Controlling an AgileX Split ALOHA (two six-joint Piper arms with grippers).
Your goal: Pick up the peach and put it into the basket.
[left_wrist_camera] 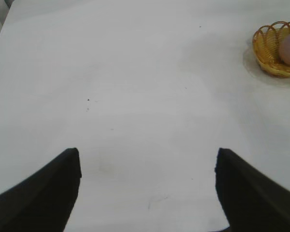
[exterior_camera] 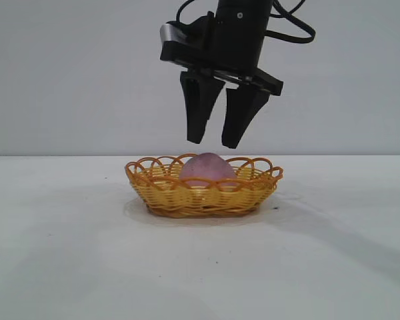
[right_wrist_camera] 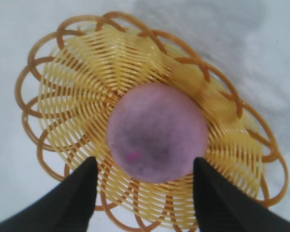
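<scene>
Peach (exterior_camera: pixel 202 167): inside basket (exterior_camera: pixel 203 197), released. Right gripper (exterior_camera: pixel 213 142): just above, jaws parted, empty. Left gripper (left_wrist_camera: pixel 147 188): parked apart, wide. Remaining: withdrawal only.

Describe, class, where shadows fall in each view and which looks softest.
Exterior view: soft shadow spreads on the table right of the basket. Right wrist view: grey shadow beyond the basket; the peach looks slightly soft. Left wrist view: faint shading beside the basket; pincer edges blurred.
</scene>
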